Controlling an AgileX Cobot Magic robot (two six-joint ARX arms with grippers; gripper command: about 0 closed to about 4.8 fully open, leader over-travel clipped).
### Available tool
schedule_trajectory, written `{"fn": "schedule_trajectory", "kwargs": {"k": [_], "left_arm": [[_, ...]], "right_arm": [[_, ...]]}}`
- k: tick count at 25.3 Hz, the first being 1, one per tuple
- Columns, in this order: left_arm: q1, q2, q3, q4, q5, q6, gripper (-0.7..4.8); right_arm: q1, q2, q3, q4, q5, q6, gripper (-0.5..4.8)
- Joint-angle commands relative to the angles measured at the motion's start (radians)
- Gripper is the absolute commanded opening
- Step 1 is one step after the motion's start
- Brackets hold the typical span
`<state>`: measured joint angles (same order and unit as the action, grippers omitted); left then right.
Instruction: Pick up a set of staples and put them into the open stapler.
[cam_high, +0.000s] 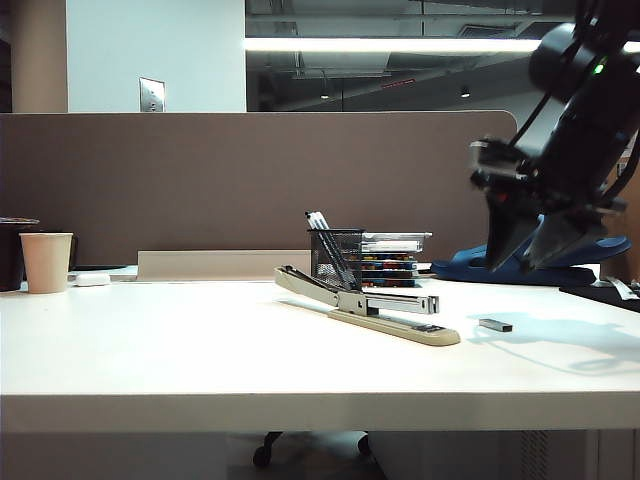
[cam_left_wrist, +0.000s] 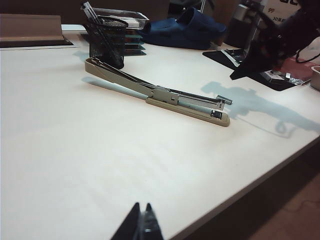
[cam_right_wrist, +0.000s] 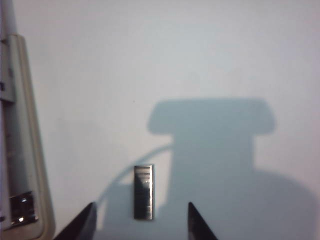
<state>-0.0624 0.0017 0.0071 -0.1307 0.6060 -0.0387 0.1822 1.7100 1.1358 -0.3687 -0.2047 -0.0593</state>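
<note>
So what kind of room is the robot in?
Probably an office. A desk divider stands behind the white table, a pen holder sits by the stapler, and long ceiling lights hang overhead.

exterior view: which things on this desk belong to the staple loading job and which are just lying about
Part of the job:
- small grey metal bar of staples, flat on the table
- long beige stapler, opened, silver rail showing
- right gripper, open, above the staples

Lying about:
- black mesh pen holder
- paper cup
- stacked clear trays
- blue cloth
- left gripper, held back at the near edge
</note>
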Motion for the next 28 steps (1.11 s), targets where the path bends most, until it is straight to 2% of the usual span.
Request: {"fn": "schedule_trajectory", "kwargs": {"k": [1,3,4,16,20,25,26,28], "left_arm": [[0.001,0.0,0.0,-0.006,0.0,0.001,-0.06],[0.001,0.0,0.0,-0.007,0.0,0.001,-0.06],[0.001,0.0,0.0,-0.007,0.0,0.001,-0.06],[0.001,0.0,0.001,-0.007,0.001,0.0,-0.06],[0.001,0.0,0.001,-0.007,0.0,0.0,-0.06],[0.001,0.0,0.001,-0.007,0.0,0.0,-0.06],[0.001,0.0,0.001,-0.007,0.0,0.0,-0.06],[0.001,0.0,0.001,-0.007,0.0,0.001,-0.06]], "right_arm": [[0.0,0.035,0.014,0.006,0.001,-0.023,2.36],[0.0,0.06,0.016,0.017,0.004,-0.028,2.84],[0.0,0.072,0.016,0.025,0.004,-0.028,2.86],[0.025,0.154,0.016,0.056,0.01,-0.027,2.83],[0.025,0.156,0.016,0.028,0.056,-0.027,2.83],[0.025,0.156,0.015,-0.014,0.057,-0.027,2.81],[0.031,0.156,0.015,-0.032,0.058,-0.027,2.63],[0.036,0.156,0.015,-0.05,0.065,-0.027,2.61]]}}
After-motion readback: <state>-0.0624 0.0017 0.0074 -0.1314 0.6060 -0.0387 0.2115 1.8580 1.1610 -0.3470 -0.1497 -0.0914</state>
